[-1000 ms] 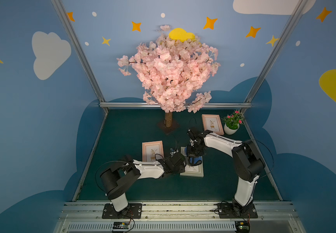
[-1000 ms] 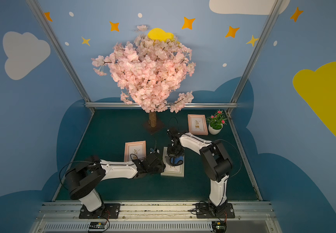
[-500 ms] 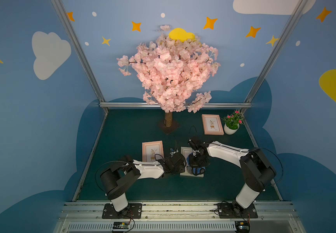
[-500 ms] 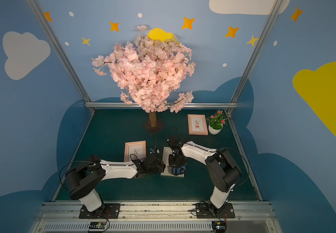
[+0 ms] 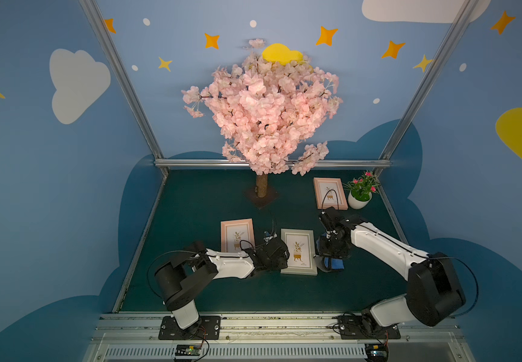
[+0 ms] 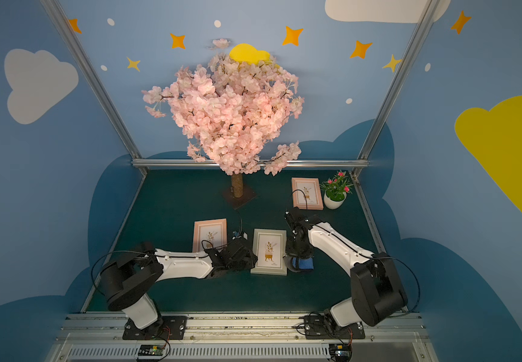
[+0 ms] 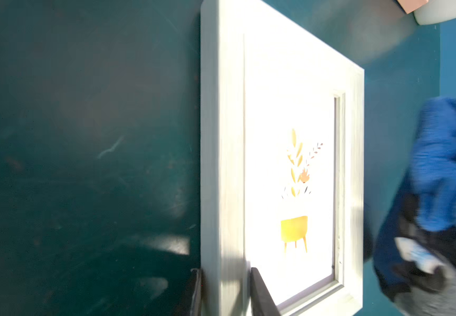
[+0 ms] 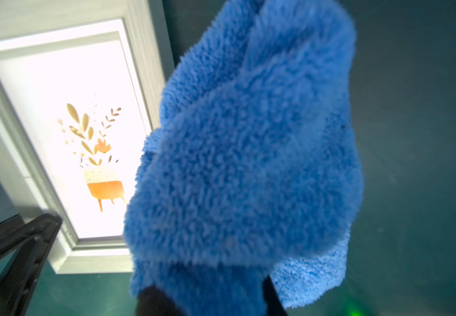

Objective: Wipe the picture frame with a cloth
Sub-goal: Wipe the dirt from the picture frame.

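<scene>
Helper: Where is the cloth?

Me: My right claw (image 8: 210, 298) pinches the cloth (image 5: 334, 264) tight. It hangs in a blue bunch just beside the picture frame (image 5: 298, 250), at the frame's right edge near the front corner. It is not on the glass.

Helper: And your other arm?

Me: My left claw (image 7: 225, 294) pinches the frame's left border, 1 finger on each side, to hold the frame flat on the surface (image 5: 253, 294).

Helper: Is the wiping done?

Me: I cannot tell. The glass glares white in both wrist views, so I see no dust and no marks. I think 1 more pass may be left, since the cloth is so close.

Helper: Is there room to move?

Me: Yes. To the right of the frame and in front of it the surface is bare. A pink frame (image 5: 237, 233) lies close on the left, by my left wrist. Another pink frame (image 5: 330, 192) and a small plant pot (image 5: 359, 201) sit well back on the right, and a tree (image 5: 262, 186) stands at the back.
</scene>
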Robot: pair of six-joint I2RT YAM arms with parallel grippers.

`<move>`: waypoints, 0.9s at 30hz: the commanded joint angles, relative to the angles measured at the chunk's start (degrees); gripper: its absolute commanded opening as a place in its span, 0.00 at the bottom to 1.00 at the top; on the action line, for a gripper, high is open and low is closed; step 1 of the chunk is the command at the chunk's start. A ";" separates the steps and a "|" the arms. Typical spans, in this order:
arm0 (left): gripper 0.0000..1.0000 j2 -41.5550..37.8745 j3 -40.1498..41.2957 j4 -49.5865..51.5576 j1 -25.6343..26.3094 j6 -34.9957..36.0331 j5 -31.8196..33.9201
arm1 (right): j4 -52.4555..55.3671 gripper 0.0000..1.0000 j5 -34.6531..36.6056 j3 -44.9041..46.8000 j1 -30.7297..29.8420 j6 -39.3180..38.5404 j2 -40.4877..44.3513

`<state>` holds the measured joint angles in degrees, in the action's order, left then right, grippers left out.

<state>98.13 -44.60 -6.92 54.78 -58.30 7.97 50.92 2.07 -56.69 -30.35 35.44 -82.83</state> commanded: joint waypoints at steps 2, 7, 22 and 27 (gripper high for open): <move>0.27 2.73 1.06 10.94 -0.47 1.10 1.10 | 2.39 0.00 -1.00 -4.90 -4.86 0.03 0.00; 0.27 2.60 1.27 11.05 -0.46 0.97 1.26 | -3.16 0.00 -8.03 -3.98 -10.70 2.69 -5.30; 0.27 2.95 1.09 10.78 -0.53 1.09 1.00 | -1.58 0.00 -4.47 -1.02 -5.34 0.91 -3.33; 0.27 2.70 1.30 10.70 -0.47 1.09 1.16 | -6.84 0.00 -11.19 -3.12 -11.19 4.05 -6.95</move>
<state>98.24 -45.23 -5.89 54.76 -58.13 7.92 46.28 -5.28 -58.26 -39.22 37.67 -87.79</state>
